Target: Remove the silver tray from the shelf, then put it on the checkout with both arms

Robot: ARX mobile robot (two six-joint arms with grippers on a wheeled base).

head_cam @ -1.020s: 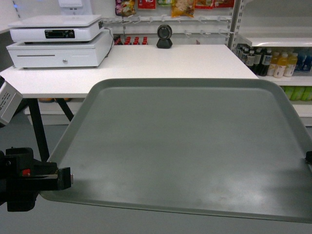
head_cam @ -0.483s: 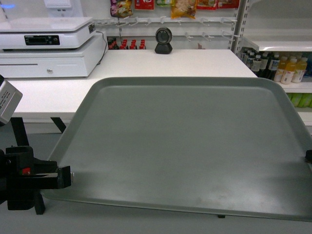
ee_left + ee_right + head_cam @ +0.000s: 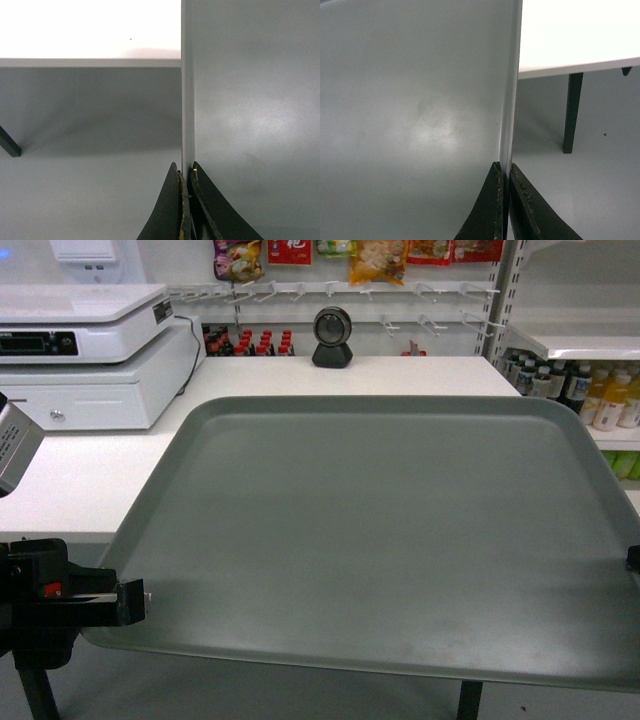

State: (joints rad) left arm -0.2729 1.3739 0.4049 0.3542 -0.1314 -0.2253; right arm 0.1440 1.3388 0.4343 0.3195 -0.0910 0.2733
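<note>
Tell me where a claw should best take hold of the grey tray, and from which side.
By the low raised rim on the short ends, coming in level from the left and right. The tray is wide, flat and thin, so only its edge fits between fingers. Here the left claw and right claw each pinch an end rim.

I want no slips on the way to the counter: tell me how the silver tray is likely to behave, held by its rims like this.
The silver tray looks stiff: it spans between the left gripper and right gripper without visible sag. Its smooth rim is pinched only at the edge, so it could slip. Wide and flat, it may tilt if one arm lags.
</note>
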